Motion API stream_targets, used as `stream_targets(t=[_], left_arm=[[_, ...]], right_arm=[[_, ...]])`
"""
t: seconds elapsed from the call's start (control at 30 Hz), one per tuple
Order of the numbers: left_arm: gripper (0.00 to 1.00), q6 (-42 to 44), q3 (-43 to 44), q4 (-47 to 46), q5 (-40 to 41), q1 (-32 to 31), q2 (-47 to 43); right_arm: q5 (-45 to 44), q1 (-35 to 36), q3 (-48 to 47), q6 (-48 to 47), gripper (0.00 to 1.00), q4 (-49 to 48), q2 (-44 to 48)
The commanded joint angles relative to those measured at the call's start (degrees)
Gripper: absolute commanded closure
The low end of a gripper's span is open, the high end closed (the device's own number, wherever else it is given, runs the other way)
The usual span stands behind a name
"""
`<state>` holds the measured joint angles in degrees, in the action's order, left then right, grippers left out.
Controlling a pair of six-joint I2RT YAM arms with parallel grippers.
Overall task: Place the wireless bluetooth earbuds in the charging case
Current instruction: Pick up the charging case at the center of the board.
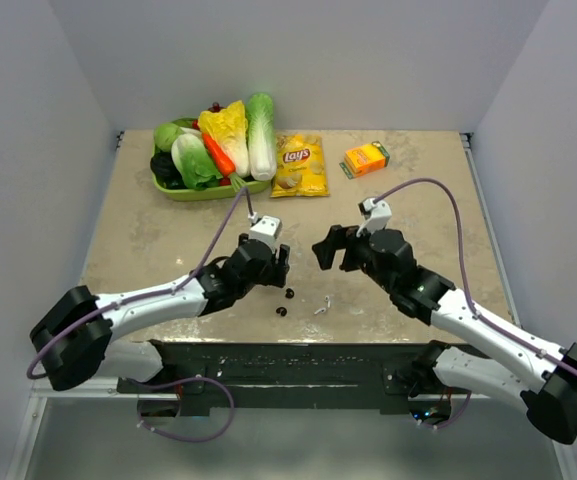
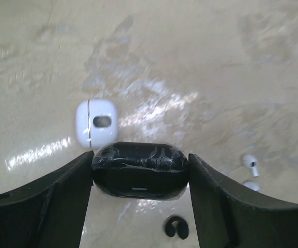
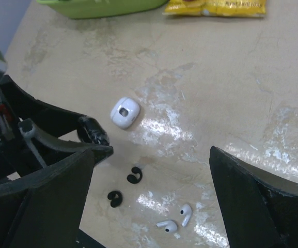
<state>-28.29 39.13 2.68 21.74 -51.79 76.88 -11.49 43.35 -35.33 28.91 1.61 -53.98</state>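
From above, we see the two black earbuds [image 1: 289, 293] on the worktop [image 1: 148, 240] near the left hand [image 1: 276, 262], whose grip is hidden there. At the left wrist, we see it clamping the black charging case [image 2: 138, 175]. At the right wrist, the right hand [image 3: 153, 152] gapes wide and empty, earbuds lying loose below.
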Motion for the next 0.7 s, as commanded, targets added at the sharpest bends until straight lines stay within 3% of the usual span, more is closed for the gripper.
stream_targets(t=[0.0,0.13,0.17,0.27,0.3,0.47,0.67], left_arm=[[1.0,8.0,-3.8,-22.0,-4.1,-0.6,-6.2],[1.0,15.7,-15.8,-45.6,-12.1,-0.6,-10.4],[1.0,17.4,-18.0,-55.9,-14.4,-0.7,-10.6],[1.0,24.9,-24.0,-70.0,-21.3,-0.7,-9.7],[1.0,30.1,-24.9,-72.4,-24.0,-0.6,-8.9],[1.0,35.6,-26.4,-78.7,-34.4,-0.7,-8.2],[1.0,39.5,-24.7,-77.5,-37.6,-0.7,-6.9]], right_arm=[[-2.6,0.1,-9.6,-1.0,0.04,4.2,-1.1],[0.4,0.0,-14.1,-1.5,0.04,6.6,-0.3],[1.0,0.1,-14.5,-1.5,0.04,6.7,0.8],[5.9,0.1,-16.0,-3.7,0.04,8.0,1.9],[7.7,0.2,-16.9,-4.2,0.04,8.8,1.7],[10.3,0.2,-18.6,-8.2,0.05,15.3,-1.7],[15.4,0.7,-17.6,-7.1,0.05,12.9,-3.4]])
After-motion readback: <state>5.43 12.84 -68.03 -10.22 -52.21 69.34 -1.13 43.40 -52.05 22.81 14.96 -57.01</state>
